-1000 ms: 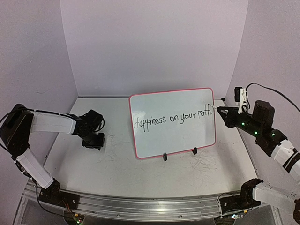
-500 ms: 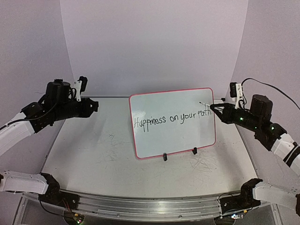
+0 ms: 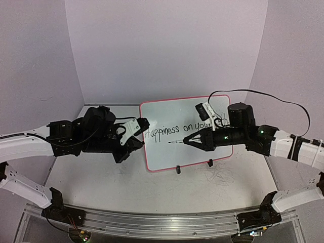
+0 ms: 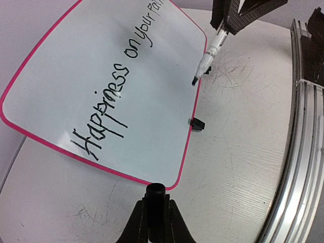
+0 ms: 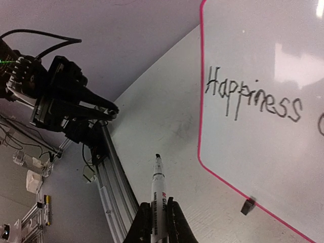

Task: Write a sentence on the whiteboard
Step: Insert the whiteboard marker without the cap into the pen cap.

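The whiteboard (image 3: pixel 188 114) stands upright on the table, red-rimmed (image 4: pixel 61 76) (image 5: pixel 263 147). The sentence (image 3: pixel 174 129) reads "Happiness on your path" in black (image 4: pixel 114 104); only "Happiness" (image 5: pixel 253 98) shows in the right wrist view. My right gripper (image 3: pixel 187 140) (image 5: pixel 158 202) is shut on a white marker (image 3: pixel 177 142) (image 5: pixel 157 177) (image 4: pixel 208 50). It hangs in front of the board's lower half, and the uncapped tip points left, clear of the surface. My left gripper (image 3: pixel 140 135) (image 4: pixel 155 201) sits by the board's left edge, shut on a black marker cap (image 4: pixel 155 195).
Two black clip feet (image 3: pixel 178 170) (image 3: pixel 210 163) hold the board up. Grey scribbles mark the tabletop (image 3: pixel 217 174). An aluminium rail (image 3: pixel 152 223) runs along the near edge. Purple walls close in the back and sides.
My right arm left the sentence's end and swung left in front of the board, marker tip pointing left. My left arm came in from the far left to the board's left edge.
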